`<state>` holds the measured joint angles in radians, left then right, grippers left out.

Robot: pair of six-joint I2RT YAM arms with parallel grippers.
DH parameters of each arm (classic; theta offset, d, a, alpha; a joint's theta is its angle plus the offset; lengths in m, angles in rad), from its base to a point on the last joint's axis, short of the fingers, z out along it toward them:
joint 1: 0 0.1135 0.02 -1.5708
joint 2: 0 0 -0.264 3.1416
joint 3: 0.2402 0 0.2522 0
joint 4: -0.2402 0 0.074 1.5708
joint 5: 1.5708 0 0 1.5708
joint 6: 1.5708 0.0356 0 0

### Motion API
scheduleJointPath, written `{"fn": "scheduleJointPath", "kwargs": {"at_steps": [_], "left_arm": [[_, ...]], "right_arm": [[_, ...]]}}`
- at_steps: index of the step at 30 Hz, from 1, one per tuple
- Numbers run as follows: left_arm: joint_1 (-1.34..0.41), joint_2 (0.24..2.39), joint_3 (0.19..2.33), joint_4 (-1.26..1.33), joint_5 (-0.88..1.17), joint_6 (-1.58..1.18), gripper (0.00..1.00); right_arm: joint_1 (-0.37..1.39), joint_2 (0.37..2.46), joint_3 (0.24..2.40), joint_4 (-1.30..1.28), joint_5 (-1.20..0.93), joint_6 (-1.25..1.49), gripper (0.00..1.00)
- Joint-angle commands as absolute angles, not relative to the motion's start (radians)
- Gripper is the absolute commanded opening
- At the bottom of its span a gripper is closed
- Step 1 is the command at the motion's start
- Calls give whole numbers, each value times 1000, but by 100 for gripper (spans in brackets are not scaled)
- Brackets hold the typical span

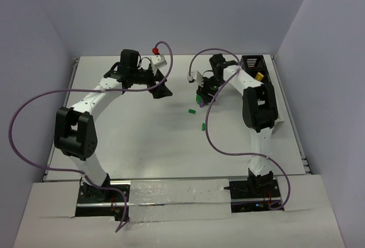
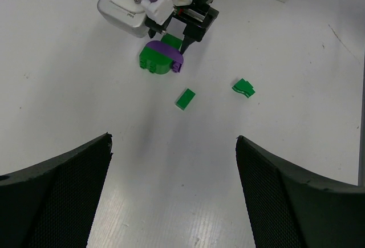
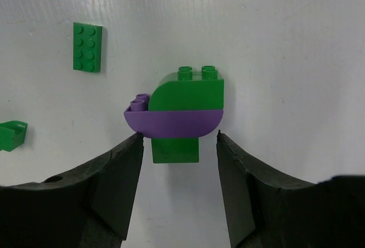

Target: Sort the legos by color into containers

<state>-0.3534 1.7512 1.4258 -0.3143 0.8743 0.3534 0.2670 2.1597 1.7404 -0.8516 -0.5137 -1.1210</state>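
A stack of legos lies on the white table: a green rounded piece (image 3: 191, 91) on a purple rounded piece (image 3: 171, 122) on a green block (image 3: 175, 150). My right gripper (image 3: 179, 138) is open, with its fingertips on either side of the lower green block, just short of the purple piece. The stack (image 2: 161, 59) and the right gripper (image 2: 174, 34) also show in the left wrist view. My left gripper (image 2: 174, 139) is open and empty, above bare table well short of the stack. A flat green plate (image 3: 87, 47) and a small green piece (image 3: 11, 135) lie loose nearby.
In the top view the two loose green legos (image 1: 192, 110) (image 1: 203, 126) lie mid-table beside the right gripper (image 1: 201, 92); the left gripper (image 1: 164, 90) is to their left. The black slatted container (image 1: 254, 64) holds a yellow piece (image 1: 259, 77) at back right. A red knob (image 1: 154, 49) sits on the left gripper's cable.
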Motion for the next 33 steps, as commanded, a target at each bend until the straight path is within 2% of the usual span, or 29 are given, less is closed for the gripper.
{"fn": "scheduleJointPath", "kwargs": {"at_steps": [1, 12, 17, 23, 33], "left_arm": [[-347, 1761, 1475, -329, 879, 379, 94], [-337, 1778, 1489, -333, 888, 368, 94], [-337, 1790, 1500, -329, 895, 366, 94], [-337, 1808, 1518, -332, 905, 368, 94], [-336, 1812, 1517, -323, 904, 354, 94]], "right_arm": [[280, 2203, 1791, -871, -510, -1142, 61], [295, 2241, 1850, -943, -456, -1133, 51], [300, 2260, 1891, -975, -433, -1124, 59], [305, 2264, 1899, -995, -425, -1136, 62], [311, 2254, 1872, -923, -441, -1069, 59]]}}
